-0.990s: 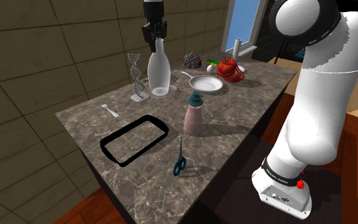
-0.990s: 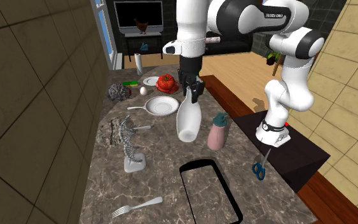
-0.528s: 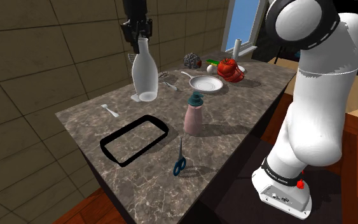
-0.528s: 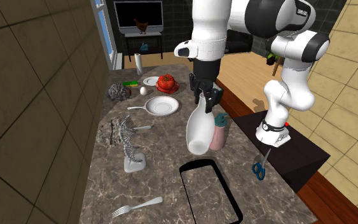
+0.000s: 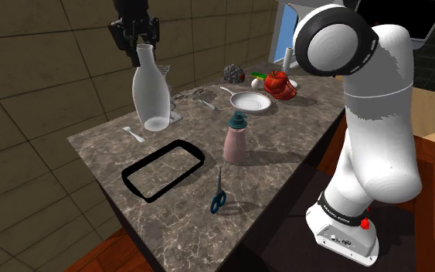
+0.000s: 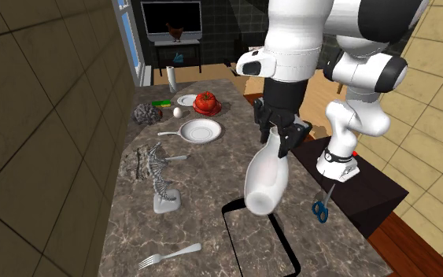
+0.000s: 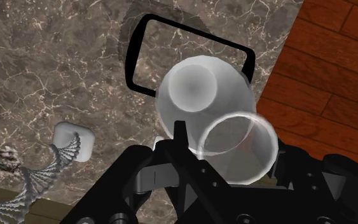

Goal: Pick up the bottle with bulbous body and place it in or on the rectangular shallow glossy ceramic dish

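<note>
Gripper (image 5: 139,45) clamped on the neck of the clear bulbous bottle (image 5: 151,94). Bottle hangs neck-up, slightly tilted, lifted clear of the dark marble worktop (image 5: 281,135). In the wrist view its round base overlaps part of the black-rimmed rectangular dish (image 5: 176,181). In the second exterior view the base hangs over the dish's far short end. Dish lies flat near the worktop end opposite the white frying pan (image 5: 250,101). DNA helix model (image 6: 161,185) stands by the wall-side edge, with a fork (image 5: 134,134) further along that edge toward the dish-end corner. Pink bottle with teal cap (image 5: 236,139) is upright mid-worktop, nearer the stand-side edge. Blue-handled scissors (image 5: 218,197) lie close to that edge, just beside the dish. Red tomato-like object (image 5: 280,83) sits beyond the pan, near the far corner.
</note>
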Controlling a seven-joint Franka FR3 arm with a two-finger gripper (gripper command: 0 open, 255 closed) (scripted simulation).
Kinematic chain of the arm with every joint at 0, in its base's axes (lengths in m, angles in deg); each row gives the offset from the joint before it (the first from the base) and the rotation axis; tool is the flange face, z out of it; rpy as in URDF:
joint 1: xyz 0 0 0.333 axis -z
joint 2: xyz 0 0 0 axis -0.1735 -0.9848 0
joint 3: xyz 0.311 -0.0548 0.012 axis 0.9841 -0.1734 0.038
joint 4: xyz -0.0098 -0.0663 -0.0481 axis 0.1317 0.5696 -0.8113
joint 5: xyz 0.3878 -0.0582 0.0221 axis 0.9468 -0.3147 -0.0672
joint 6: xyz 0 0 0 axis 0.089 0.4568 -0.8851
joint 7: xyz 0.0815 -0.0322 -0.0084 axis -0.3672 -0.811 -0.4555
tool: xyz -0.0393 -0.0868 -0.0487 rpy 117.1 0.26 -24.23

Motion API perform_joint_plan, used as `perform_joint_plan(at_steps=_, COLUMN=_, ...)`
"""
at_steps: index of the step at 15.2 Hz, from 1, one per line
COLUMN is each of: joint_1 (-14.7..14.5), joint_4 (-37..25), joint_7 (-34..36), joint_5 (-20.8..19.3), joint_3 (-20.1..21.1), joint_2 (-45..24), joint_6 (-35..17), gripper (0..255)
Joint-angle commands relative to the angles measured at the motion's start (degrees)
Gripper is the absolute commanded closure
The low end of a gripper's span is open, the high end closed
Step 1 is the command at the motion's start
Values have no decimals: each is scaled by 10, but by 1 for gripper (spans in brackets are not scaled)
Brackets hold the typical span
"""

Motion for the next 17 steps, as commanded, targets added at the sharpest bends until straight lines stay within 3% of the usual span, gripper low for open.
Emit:
perform_joint_plan(at_steps=1, joint_1=-5, joint_4=11, joint_7=8, joint_5=0, joint_3=2, joint_2=3, joint_6=-8, gripper=255)
perform_joint_plan(at_steps=8, joint_1=-3, joint_4=148, joint_7=7, joint_5=1, joint_3=2, joint_2=54, joint_6=-94, gripper=255)
perform_joint_plan(at_steps=17, joint_1=-2, joint_4=266, joint_7=7, joint_5=2, joint_3=2, joint_2=86, joint_6=-181, gripper=255)
